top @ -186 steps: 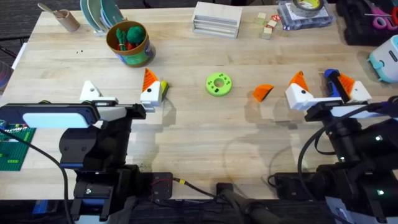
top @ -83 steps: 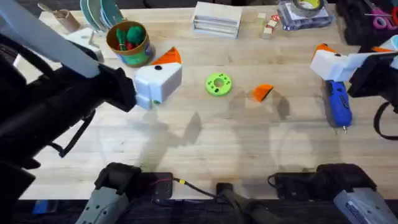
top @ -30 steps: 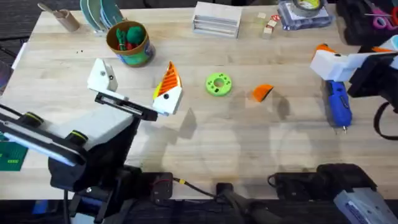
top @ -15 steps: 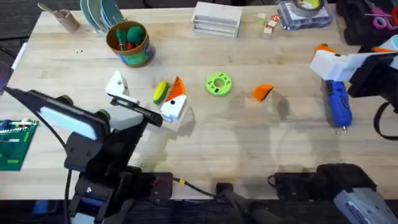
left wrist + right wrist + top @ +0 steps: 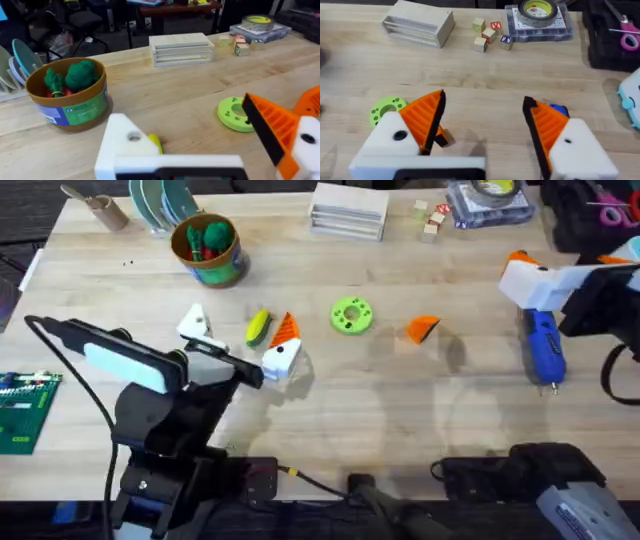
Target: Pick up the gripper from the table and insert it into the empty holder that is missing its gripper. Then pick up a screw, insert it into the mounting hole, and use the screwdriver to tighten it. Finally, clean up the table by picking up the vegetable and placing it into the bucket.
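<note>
My left gripper [image 5: 240, 345] sits low over the table [image 5: 330, 430], left of centre, fingers spread wide with nothing clamped. One finger is the holder [image 5: 195, 323], plain white, no orange tip; the other finger [image 5: 282, 350] carries its orange pad. The vegetable [image 5: 258, 327] lies on the table in the gap between these two fingers, slightly toward the far side; whether either finger touches it I cannot tell. In the left wrist view the holder [image 5: 125, 142] is in the foreground with a sliver of the vegetable [image 5: 155, 143] showing just behind it, and the orange pad [image 5: 272, 127] to the other side.

The loose gripper [image 5: 422, 329], the orange wedge, lies on the table well to the right of my left gripper, beyond the green ring [image 5: 351, 315]. In the right wrist view the wedge [image 5: 440, 136] is mostly hidden behind a finger.

My right gripper [image 5: 530, 275] is at the far right of the table, fingers parted, gripping nothing. The right wrist view shows both orange pads [image 5: 425, 117] apart with bare table between them. The screwdriver [image 5: 543, 345] lies on the table just beside and below it, bit pointing toward the arm bases.

The bucket [image 5: 207, 248] stands at the far left of the table, beyond my left gripper, with green toys inside.
</note>
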### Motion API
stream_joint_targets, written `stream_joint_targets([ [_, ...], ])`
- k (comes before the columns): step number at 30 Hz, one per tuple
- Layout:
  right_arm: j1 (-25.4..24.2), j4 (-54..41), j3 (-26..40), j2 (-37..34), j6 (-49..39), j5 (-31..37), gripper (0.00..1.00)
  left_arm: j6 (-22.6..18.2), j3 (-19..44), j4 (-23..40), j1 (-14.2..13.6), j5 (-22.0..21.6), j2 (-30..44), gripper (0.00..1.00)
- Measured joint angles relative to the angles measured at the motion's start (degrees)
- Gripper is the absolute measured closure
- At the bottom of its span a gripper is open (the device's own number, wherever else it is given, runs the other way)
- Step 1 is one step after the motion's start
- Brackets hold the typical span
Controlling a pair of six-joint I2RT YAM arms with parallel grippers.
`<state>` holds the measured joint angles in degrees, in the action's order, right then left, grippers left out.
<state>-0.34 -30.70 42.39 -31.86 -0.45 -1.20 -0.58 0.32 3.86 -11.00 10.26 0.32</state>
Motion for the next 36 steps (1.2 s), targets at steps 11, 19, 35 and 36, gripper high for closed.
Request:
stream_joint_targets([
  [11, 0.0, 0.0, 0.0, 0.0, 0.0, 0.0, 0.009, 0.0, 0.0, 0.0, 0.0, 0.0, 0.0, 0.009],
  [19, 0.0, 0.0, 0.0, 0.0, 0.0, 0.0, 0.009, 0.0, 0.0, 0.0, 0.0, 0.0, 0.0, 0.009],
  [35, 0.0, 0.0, 0.0, 0.0, 0.0, 0.0, 0.01, 0.0, 0.0, -0.6, 0.0, 32.2, 0.0, 0.008],
  [36, 0.0, 0.0, 0.0, 0.0, 0.0, 0.0, 0.01, 0.0, 0.0, -0.6, 0.0, 34.4, 0.0, 0.008],
])
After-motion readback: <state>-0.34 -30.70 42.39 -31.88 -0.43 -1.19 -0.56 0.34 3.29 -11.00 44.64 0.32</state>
